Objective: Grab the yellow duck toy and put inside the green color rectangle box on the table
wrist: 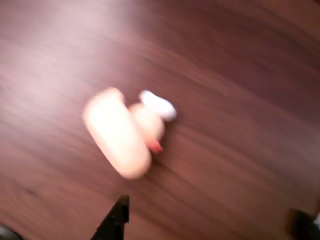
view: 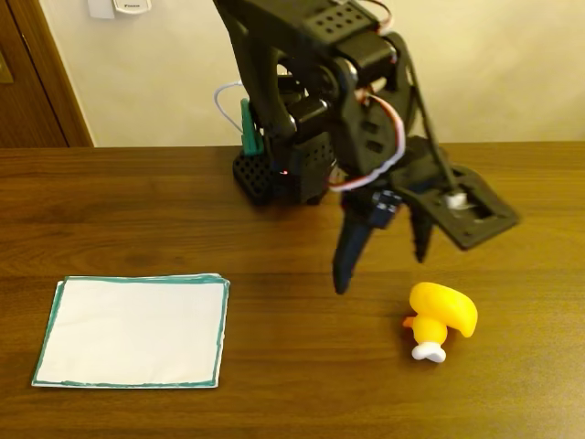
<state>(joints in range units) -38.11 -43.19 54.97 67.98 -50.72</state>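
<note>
- Claw point(view: 379, 274) released, jaws spread, holding nothing, hanging above table point(view: 137, 201).
- Yellow duck toy point(view: 441, 320) lies tipped just below-right of claw in fixed view.
- Green color rectangle box point(view: 128, 332) far left.
- Risk: off-centre descent knocks the glossy duck away.

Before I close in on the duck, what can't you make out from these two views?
- Wrist view: motion blur smears the yellow duck toy; its beak and white hat are vague blobs.
- Wrist view: the gripper is cut by the bottom edge, two dark fingertips in frame.
- Fixed view: the gripper hangs open near the duck; its height above the table is unclear.
- Fixed view: the arm's top is cropped.
</note>
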